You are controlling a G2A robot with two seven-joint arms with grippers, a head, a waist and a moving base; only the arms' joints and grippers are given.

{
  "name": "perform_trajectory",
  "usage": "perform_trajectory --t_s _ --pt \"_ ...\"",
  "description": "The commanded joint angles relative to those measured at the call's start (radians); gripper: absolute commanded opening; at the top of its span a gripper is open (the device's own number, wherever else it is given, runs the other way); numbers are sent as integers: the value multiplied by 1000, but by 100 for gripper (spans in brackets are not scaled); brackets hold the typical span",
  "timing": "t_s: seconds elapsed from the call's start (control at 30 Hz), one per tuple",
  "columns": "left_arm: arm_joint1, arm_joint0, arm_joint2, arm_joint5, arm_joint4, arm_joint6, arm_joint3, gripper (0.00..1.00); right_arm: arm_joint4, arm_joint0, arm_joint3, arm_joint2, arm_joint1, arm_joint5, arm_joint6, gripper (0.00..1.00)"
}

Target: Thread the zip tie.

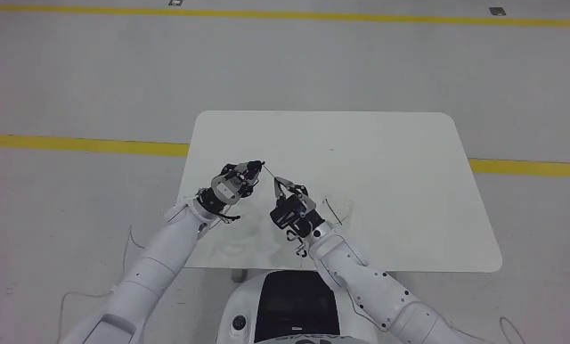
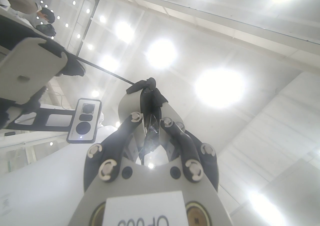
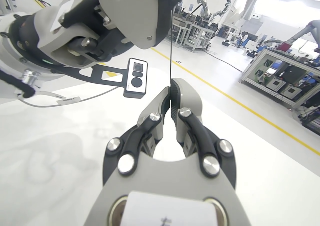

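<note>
Above the near-left part of a white counter (image 1: 401, 166), in the top view, two arms are seen meeting; the left gripper (image 1: 256, 167) and the right gripper (image 1: 281, 183) are held near each other; a thin black zip tie (image 1: 272, 173) is stretched between them, raised off the counter.

In the left wrist view, aimed at a brightly lit ceiling, the left gripper (image 2: 148, 88) is shown with its jaws closed on a dark lump at one end of the zip tie (image 2: 105, 68); the lump is taken to be the head, though this cannot be confirmed; from there the strap is run straight across to the right gripper, farther off.

In the right wrist view, the right gripper (image 3: 171, 87) is shown with its jaws pressed shut on the strap; the zip tie (image 3: 171, 44) is carried in a straight line from them to the left gripper beyond, over the white counter.

No closed loop is visible, and whether the tip has entered the head cannot be told; the step in hand is judged to be the holding and lining-up of the tie before threading. The next move is judged to call for the strap to be bent round so that its free tip is brought to the slot in the head; fine alignment would be needed, and a grip nearer the tip may have to be taken.
</note>
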Motion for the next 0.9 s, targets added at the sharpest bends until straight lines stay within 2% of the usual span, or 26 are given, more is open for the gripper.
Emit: perform_trajectory --t_s 0.0,0.8,0.83,0.87 --pt "0 0 0 0 0 0 0 0 0 -1 4 0 -1 0 1 0" --pt "0 0 0 0 0 0 0 0 0 -11 30 10 -15 -1 2 0" --pt "0 0 0 0 0 0 0 0 0 -14 28 13 -16 1 1 17" --pt "0 0 0 0 0 0 0 0 0 -16 28 15 -16 3 1 47"
